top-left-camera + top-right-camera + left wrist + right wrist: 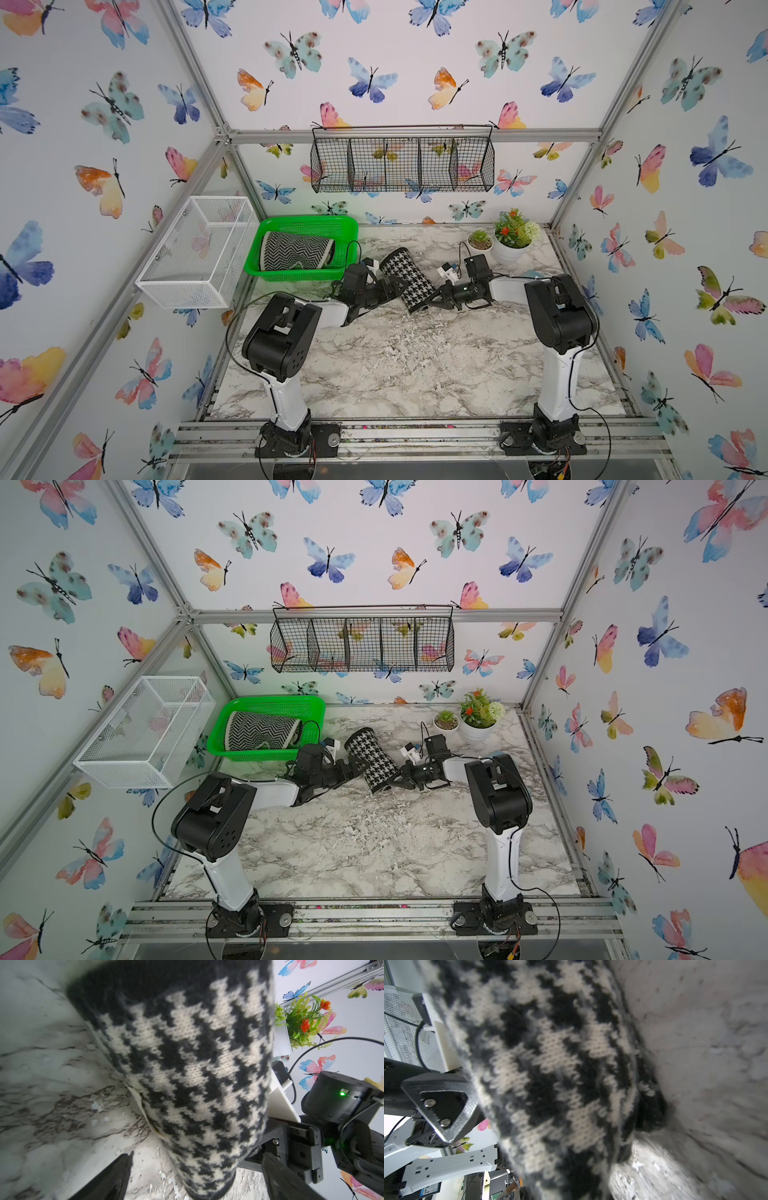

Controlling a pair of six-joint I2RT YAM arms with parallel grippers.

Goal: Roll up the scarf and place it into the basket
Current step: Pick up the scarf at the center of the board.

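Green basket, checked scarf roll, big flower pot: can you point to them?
green basket (309,227), in a top view, on its far lattice wall.
checked scarf roll (405,279), in a top view, on its middle.
big flower pot (508,254), in a top view, on its white side.

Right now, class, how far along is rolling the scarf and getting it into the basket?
Done: the houndstooth scarf lies rolled on the marble table. In hand: the open left gripper straddles the roll; the shut right gripper sits at its near end, grip unclear. Left: moving it into the green basket, which already holds a chevron roll.
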